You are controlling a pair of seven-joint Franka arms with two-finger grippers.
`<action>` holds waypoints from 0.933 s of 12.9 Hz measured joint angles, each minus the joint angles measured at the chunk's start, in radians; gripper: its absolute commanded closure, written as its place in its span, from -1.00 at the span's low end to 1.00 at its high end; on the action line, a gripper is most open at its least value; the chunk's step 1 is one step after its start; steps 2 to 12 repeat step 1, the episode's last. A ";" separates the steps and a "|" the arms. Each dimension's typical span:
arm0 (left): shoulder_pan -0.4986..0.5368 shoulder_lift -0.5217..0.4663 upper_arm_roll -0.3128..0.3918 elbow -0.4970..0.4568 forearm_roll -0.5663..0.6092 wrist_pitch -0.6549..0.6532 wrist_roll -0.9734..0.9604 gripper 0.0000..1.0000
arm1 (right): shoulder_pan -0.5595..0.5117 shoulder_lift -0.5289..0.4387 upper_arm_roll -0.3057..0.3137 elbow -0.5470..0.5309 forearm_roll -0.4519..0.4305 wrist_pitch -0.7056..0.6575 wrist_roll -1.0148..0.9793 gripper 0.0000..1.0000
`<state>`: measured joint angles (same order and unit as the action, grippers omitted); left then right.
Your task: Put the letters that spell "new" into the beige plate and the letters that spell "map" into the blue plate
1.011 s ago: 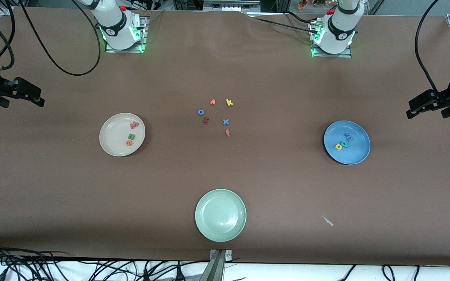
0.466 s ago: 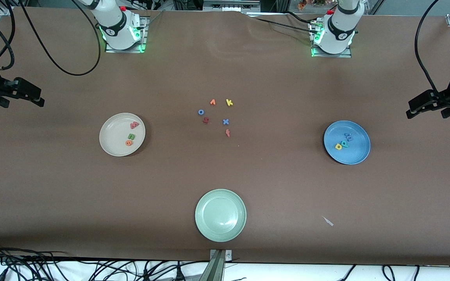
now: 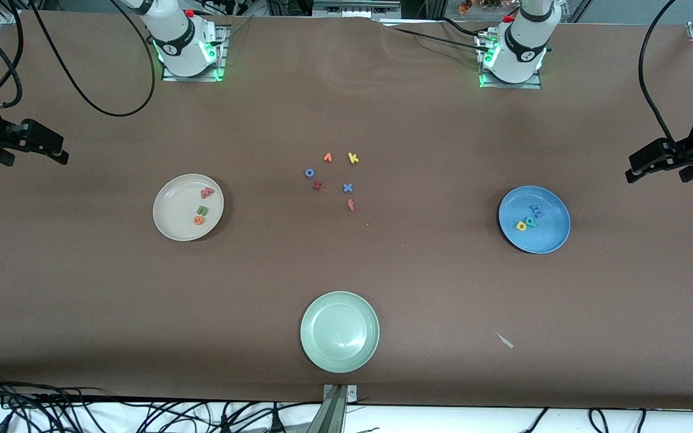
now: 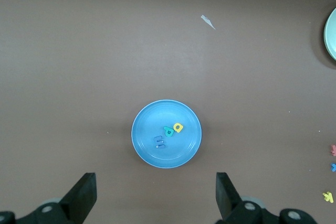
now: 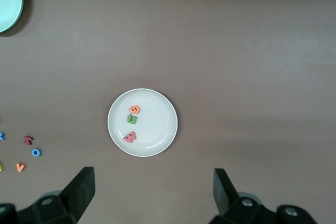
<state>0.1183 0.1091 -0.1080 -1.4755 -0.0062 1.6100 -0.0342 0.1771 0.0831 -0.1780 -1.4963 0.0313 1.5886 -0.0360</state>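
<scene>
The beige plate point(image 3: 172, 210) lies toward the right arm's end of the table and holds the pinkish-red w point(image 3: 206, 193), green n point(image 3: 202, 210) and orange e point(image 3: 198, 220). Toward the left arm's end, the blue plate point(image 3: 548, 231) holds the blue m point(image 3: 535, 210), teal a point(image 3: 530, 222) and yellow p point(image 3: 521, 226). My right gripper point(image 5: 152, 192) hangs open and empty over bare table beside the beige plate point(image 5: 157, 119). My left gripper point(image 4: 156, 198) is open and empty too, high over bare table beside the blue plate point(image 4: 152, 124).
A pale green plate point(image 3: 340, 331) sits near the front edge at mid-table. Several loose letters lie in the middle: orange v point(image 3: 327, 157), yellow k point(image 3: 353, 158), blue o point(image 3: 309, 172), dark red h point(image 3: 317, 186), blue x point(image 3: 348, 187), red f point(image 3: 351, 205). A pale scrap point(image 3: 505, 340) lies toward the front edge, well away from the letters.
</scene>
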 measured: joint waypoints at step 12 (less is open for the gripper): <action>0.000 0.000 0.000 0.000 0.000 0.000 0.000 -1.00 | 0.000 0.000 0.000 0.000 0.000 0.000 0.000 -1.00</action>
